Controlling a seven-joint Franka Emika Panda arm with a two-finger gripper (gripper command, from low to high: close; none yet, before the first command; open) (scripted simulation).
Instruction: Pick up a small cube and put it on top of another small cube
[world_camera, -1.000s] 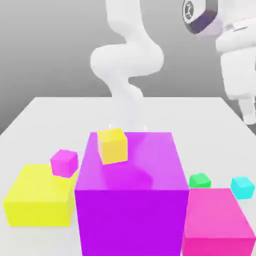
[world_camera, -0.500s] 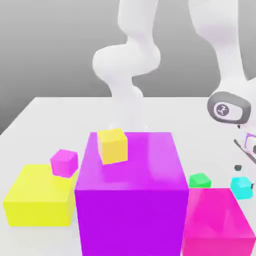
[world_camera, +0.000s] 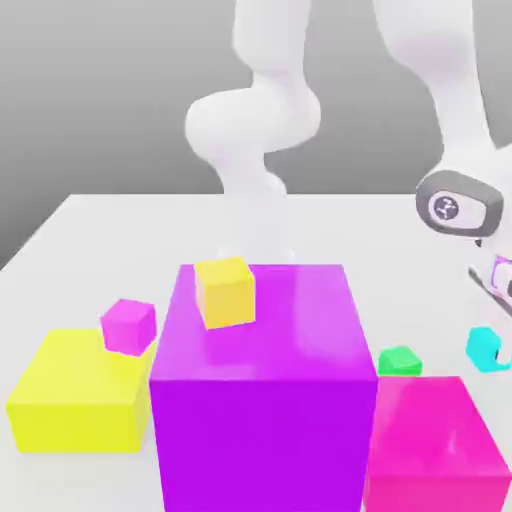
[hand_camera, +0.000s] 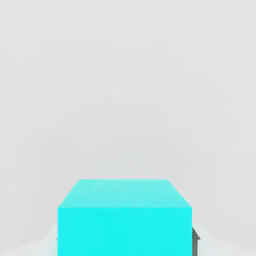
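White robot arm with its two-finger gripper (world_camera: 497, 345) at the exterior view's right edge, low over the white table (world_camera: 80, 240); fingers clamped on the tiny glossy cyan cube (world_camera: 485, 349), which sits between them (hand_camera: 125, 217), just beside the large magenta block (world_camera: 432, 440); tiny green cube (world_camera: 400, 361) near; small yellow cube (world_camera: 225, 291) on top of the large purple block (world_camera: 262, 390); small magenta cube (world_camera: 128, 325) and large yellow block (world_camera: 78, 392) toward the exterior view's left.
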